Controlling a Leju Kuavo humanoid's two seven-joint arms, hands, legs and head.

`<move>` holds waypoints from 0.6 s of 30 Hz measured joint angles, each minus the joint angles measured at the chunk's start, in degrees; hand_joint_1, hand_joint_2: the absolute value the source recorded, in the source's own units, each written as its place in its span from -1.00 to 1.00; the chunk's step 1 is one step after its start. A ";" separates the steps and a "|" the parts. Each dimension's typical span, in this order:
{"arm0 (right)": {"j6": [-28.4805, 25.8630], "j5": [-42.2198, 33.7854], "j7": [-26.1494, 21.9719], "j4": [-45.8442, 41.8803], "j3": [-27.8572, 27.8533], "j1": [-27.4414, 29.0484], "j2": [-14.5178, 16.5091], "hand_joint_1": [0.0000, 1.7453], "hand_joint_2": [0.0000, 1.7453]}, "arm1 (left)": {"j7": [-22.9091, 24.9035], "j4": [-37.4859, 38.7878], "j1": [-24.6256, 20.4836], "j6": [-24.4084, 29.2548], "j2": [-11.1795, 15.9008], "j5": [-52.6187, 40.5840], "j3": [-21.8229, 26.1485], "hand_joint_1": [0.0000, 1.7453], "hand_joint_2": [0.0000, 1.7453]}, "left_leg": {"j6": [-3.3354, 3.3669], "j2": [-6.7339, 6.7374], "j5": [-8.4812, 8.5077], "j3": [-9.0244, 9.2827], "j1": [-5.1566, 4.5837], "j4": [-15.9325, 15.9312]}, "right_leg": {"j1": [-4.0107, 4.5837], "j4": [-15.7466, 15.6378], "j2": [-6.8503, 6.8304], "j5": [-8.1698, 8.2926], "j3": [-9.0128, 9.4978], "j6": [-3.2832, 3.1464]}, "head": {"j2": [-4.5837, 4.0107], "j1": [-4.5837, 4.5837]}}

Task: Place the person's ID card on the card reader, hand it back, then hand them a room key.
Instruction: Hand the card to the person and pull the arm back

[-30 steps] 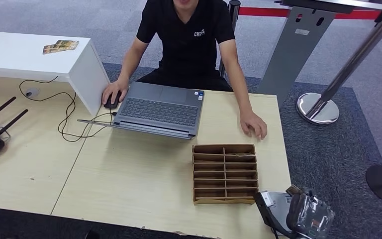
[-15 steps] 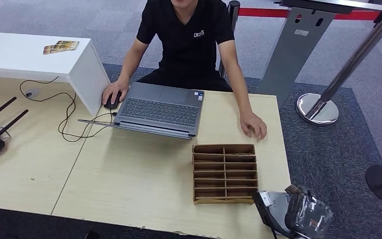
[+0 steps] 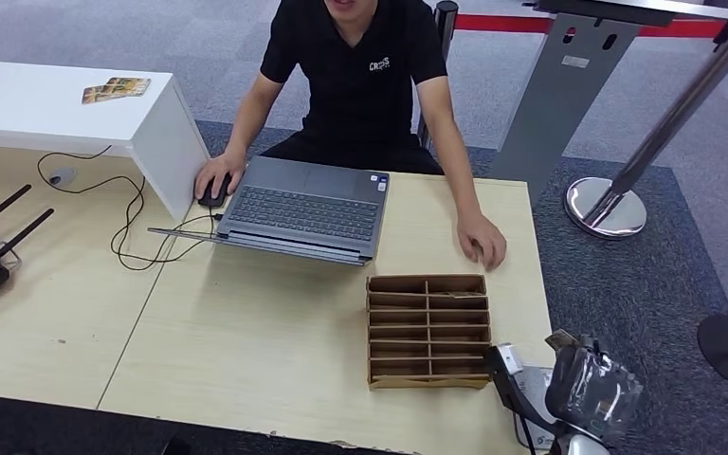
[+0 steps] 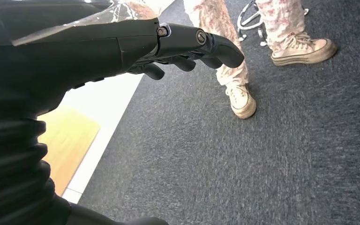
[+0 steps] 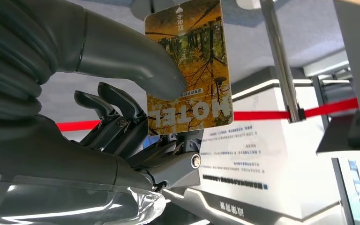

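1. Right hand (image 5: 136,117) pinches a hotel room key card (image 5: 187,65) between its thick thumb and darker fingers; the card, printed with an autumn scene and the word HOTEL, stands flat against the thumb.
2. Seen from the head, that hand (image 3: 583,393) sits low by the near right corner of the table (image 3: 246,341), just beside the cardboard card rack (image 3: 427,330). Compared with a second ago it has risen slightly and turned a little, so the lift toward the person looks to have just begun.
3. Left hand (image 4: 168,44) hangs over the dark carpet, fingers loosely bent with nothing in them.
4. Across the table, the person's hand (image 3: 482,237) rests on the tabletop beside the laptop (image 3: 308,209), having drawn back only slightly; the other hand stays on the mouse (image 3: 213,194).
5. No ID card can be made out, only the flat grey reader under the right hand, so with a key already held, the task appears to be in its last step: the handover.
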 joint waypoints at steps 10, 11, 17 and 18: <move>0.01 0.03 -0.07 -7.52 2.05 -2.78 -0.50 1.00 1.00 | -0.82 0.00 -0.04 0.00 0.03 1.22 -0.25 -1.00 1.00 | 0.00 0.00 0.00 0.00 0.00 0.00 | 0.00 0.01 0.00 0.00 0.01 0.00 | 0.00 0.00; 0.02 0.00 -0.08 -8.02 2.65 -3.10 -0.50 1.00 1.00 | -0.87 0.00 -0.05 0.00 0.03 1.32 -0.29 -1.00 1.00 | 0.00 0.00 0.00 0.00 0.00 0.00 | 0.00 0.01 0.00 0.00 0.01 0.00 | 0.00 0.00; 0.08 -0.74 -0.19 -9.06 7.75 -5.90 -0.44 1.00 1.00 | -0.85 0.00 -0.12 0.00 0.03 1.96 -0.64 -1.00 1.00 | 0.00 0.00 0.00 -0.02 0.01 0.00 | 0.01 0.04 0.00 0.00 0.01 0.00 | 0.00 -0.01; 0.09 -1.07 -0.43 -8.98 9.02 -6.57 -0.39 1.00 1.00 | -0.78 0.00 -0.15 0.00 0.03 2.04 -0.69 -1.00 1.00 | 0.00 0.00 0.00 -0.02 0.01 0.00 | 0.01 0.04 0.00 0.00 0.00 0.00 | 0.00 -0.01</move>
